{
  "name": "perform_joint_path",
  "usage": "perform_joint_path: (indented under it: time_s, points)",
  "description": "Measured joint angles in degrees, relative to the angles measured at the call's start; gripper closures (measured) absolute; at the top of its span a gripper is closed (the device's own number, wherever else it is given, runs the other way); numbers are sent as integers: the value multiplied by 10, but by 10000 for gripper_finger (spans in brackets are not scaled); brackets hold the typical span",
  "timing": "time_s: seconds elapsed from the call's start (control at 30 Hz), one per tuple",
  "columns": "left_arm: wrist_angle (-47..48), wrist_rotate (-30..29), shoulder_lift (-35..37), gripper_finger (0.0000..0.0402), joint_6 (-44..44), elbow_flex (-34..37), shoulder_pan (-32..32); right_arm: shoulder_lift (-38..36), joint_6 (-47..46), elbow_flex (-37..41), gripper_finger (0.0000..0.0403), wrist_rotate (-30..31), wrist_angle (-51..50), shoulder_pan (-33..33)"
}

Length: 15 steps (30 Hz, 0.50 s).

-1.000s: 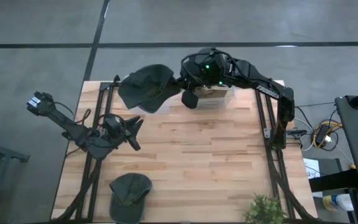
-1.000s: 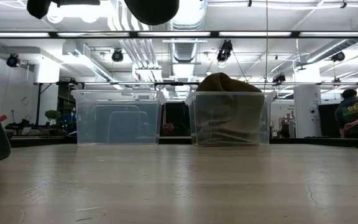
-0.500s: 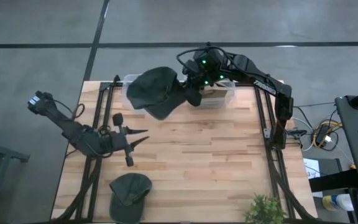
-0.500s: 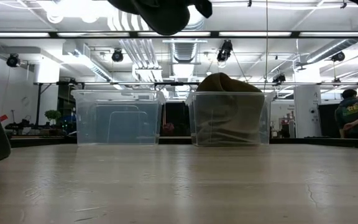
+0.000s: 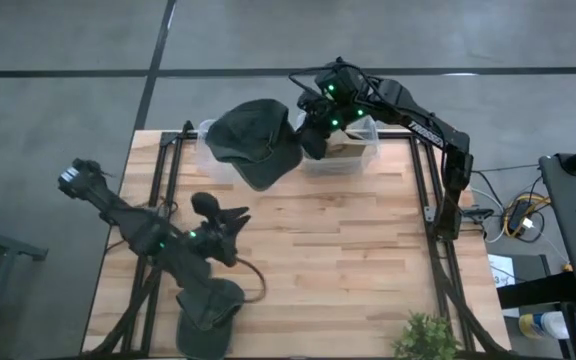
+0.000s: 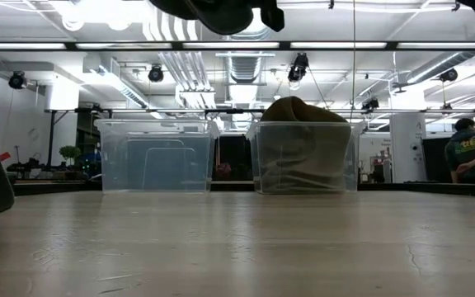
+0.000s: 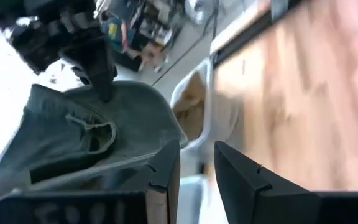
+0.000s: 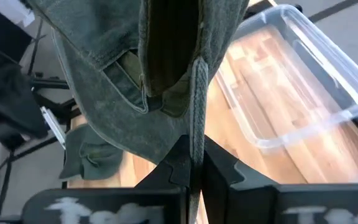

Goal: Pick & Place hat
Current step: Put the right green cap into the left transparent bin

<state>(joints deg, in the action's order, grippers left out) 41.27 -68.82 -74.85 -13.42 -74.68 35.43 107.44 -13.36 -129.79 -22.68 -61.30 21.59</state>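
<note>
My right gripper (image 5: 306, 138) is shut on a dark green hat (image 5: 253, 142) and holds it high above the empty clear bin (image 6: 155, 157) at the table's far edge. In the low view only the hat's underside (image 6: 214, 10) shows at the top. The neighbouring bin (image 6: 303, 157) contains a tan hat (image 6: 302, 111). A second green hat (image 5: 213, 308) lies flat on the table's near-left part, partly under my left arm. My left gripper (image 5: 230, 214) hovers open above the table's left-middle, touching nothing. My right gripper pinches the hat's rim (image 8: 196, 115) between its two fingers, close to the back opening with the strap (image 7: 91, 129). The fingers come from the table's right side, slanting down. The hat is lifted clear and spreads out toward the left of the fingers, above the empty bin.
Two clear bins (image 5: 340, 150) stand side by side along the far edge. A small potted plant (image 5: 426, 335) sits at the near-right corner. Bare wood (image 5: 338, 250) fills the middle and right. A person (image 6: 468, 153) stands far behind the table.
My right gripper has lowered the hat a little, keeping it over the empty bin. My left arm has swung toward the near edge, and its elbow now covers part of the near hat; its gripper has turned and shifted slightly right.
</note>
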Motion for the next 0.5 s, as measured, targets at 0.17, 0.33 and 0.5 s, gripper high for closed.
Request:
perform_joint_path:
  time_s: [0.17,0.33,0.5]
  points:
    - [56,-135,-77,310,-31,-43,4,0,-31,1,390,-1,-40,10]
    - [57,-192,-128,310,-93,-70,4,1,-32,10,390,-1,-110,9]
    - [54,-159,-154,309,-95,-96,4,0,-35,10,390,-27,-159,8]
